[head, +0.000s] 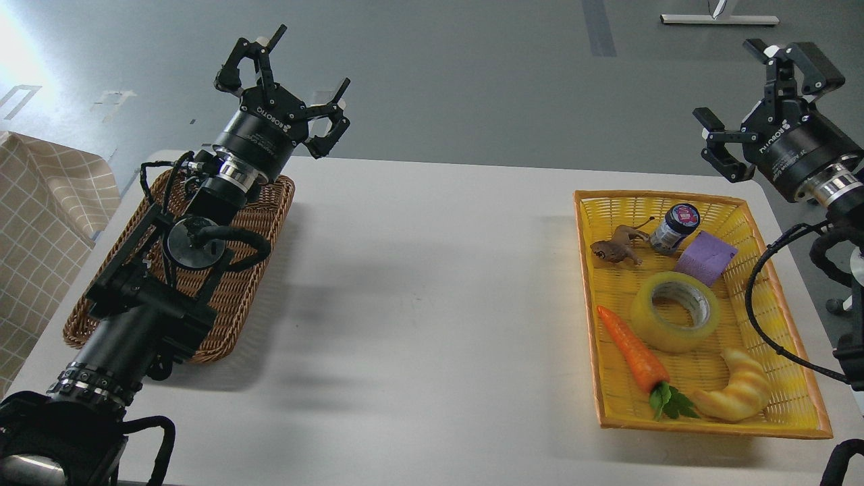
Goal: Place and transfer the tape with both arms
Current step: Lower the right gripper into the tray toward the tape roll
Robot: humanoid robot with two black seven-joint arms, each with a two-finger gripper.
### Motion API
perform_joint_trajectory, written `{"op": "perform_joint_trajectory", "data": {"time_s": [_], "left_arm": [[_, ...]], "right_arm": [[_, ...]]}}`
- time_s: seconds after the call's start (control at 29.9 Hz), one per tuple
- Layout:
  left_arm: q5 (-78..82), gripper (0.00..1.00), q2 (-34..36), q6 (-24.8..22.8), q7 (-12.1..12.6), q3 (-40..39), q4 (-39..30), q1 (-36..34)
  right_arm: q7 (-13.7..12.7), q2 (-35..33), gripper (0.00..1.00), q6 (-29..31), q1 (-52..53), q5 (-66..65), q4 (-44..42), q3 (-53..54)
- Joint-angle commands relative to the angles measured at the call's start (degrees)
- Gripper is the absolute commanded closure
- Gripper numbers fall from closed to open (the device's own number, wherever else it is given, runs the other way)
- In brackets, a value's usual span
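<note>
One tape (pixel 676 311) among seemingly six items in yellow tray (pixel 783 425).

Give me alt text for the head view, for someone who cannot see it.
The tape lies flat in a yellow basket at the table's right, among a carrot, croissant, purple block, jar and toy animal. Both grippers, left and right, are open and raised; a brown basket sits left.

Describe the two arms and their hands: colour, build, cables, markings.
Both arms are black with silver rings at the wrist. The left hand and right hand are black with jointed fingers and white ROBOTIQ lettering on the round body. Loose black cables loop along each arm.
</note>
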Motion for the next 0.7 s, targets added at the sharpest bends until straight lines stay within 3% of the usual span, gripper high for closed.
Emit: {"op": "perform_joint_trajectory", "data": {"time_s": [0.0,0.17,0.4,0.67], "left_arm": [[0.0,0.02,-0.13,0.0,0.09,0.0,0.0,0.01],[0.0,0.02,0.13,0.0,0.0,0.0,-1.49,0.18],[0.0,0.02,0.04,0.0,0.0,0.0,-1.58,0.18],[0.0,0.02,-0.57,0.0,0.09,0.0,-1.58,0.18]], "right_arm": [[-0.4,-5.1,0.0,0.0,-0.28,-8.28,2.14,-5.03],[-0.49,-14.49,0.0,0.0,-0.37,-11.11,6.35,-14.43],[-0.49,-23.21,0.0,0.0,-1.68,-11.02,12.24,-17.52],[-2.43,-33.32,0.0,0.0,-3.36,-16.47,18.31,-24.72]]}}
